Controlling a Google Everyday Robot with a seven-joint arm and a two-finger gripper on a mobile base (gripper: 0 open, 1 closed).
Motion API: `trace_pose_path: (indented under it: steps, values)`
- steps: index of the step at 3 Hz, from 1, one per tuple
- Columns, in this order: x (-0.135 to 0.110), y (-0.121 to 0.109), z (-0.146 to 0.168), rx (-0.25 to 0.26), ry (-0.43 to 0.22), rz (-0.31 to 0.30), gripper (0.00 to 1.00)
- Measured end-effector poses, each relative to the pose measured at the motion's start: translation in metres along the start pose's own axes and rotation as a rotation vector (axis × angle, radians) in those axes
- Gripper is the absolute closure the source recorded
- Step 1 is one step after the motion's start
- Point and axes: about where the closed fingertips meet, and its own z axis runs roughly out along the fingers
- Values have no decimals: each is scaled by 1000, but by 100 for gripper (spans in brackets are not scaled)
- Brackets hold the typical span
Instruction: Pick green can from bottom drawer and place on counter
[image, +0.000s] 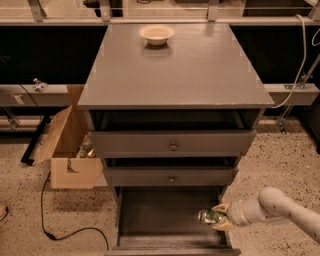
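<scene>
The green can (210, 216) lies on its side in the grip of my gripper (219, 216), at the right side of the open bottom drawer (160, 220), just above its grey floor. The gripper comes in from the right on a white arm, and its yellowish fingers (221, 207) close around the can. The counter (190, 70) is the flat grey top of the cabinet, above and behind the can.
A small cream bowl (156, 34) sits at the far middle of the counter. Two shallower drawers with knobs (173, 147) stick out above the bottom one. An open cardboard box (67, 150) and a black cable (60, 230) lie on the floor to the left.
</scene>
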Motion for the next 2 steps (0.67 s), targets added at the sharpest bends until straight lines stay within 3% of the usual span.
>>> trace_pose_path:
  steps: [1,2]
  values:
    - [-19,8,-47,36,-30,-40,100]
    - [-47,23,-120,126,-30,-96,100]
